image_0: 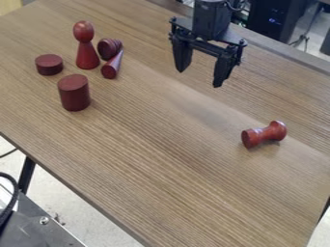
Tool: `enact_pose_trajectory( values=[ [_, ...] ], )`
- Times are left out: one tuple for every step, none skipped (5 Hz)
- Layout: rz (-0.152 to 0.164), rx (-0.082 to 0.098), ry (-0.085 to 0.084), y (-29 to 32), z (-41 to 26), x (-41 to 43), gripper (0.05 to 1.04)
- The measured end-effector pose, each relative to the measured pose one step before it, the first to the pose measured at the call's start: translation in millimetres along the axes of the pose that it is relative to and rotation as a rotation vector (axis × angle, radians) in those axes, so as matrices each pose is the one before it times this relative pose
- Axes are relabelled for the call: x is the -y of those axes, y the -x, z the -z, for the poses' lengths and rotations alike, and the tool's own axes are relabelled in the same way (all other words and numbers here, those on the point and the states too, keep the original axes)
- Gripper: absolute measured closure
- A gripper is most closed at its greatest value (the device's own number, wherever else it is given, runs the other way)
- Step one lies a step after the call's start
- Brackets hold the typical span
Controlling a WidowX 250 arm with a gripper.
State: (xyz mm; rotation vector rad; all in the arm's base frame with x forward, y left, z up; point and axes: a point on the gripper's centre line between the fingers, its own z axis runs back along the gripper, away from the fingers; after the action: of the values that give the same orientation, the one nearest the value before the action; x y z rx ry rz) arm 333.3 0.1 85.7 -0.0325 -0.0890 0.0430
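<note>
Saw, nr view's R, a dk red waisted pc (pixel 263 134) on its side on the worktop (pixel 155 169), then, twd L, an upright cyl. (pixel 75 92) w/ a low disc (pixel 49 64) behind it. Spotted farther back a round-headed peg (pixel 86 48), upright, beside a cone (pixel 111 67) & a ridged pc (pixel 109 48), both on their sides & close together. Found the pincer (pixel 199 78) hanging over the worktop's far part w/ fingers spread apart, well apart fr. all these.
</note>
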Motion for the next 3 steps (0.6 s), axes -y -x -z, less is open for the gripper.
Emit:
enact_pose_trajectory(
  values=[
    [-0.0012,-0.0368,-0.0011,4.98,10.62,-0.48,0.083],
    [-0.1754,-0.0206,-0.0067,14.68,13.19,-36.81,0.083],
    [-0.186,-0.0065,0.0191,4.16,2.45,-39.25,0.083]
  ],
)
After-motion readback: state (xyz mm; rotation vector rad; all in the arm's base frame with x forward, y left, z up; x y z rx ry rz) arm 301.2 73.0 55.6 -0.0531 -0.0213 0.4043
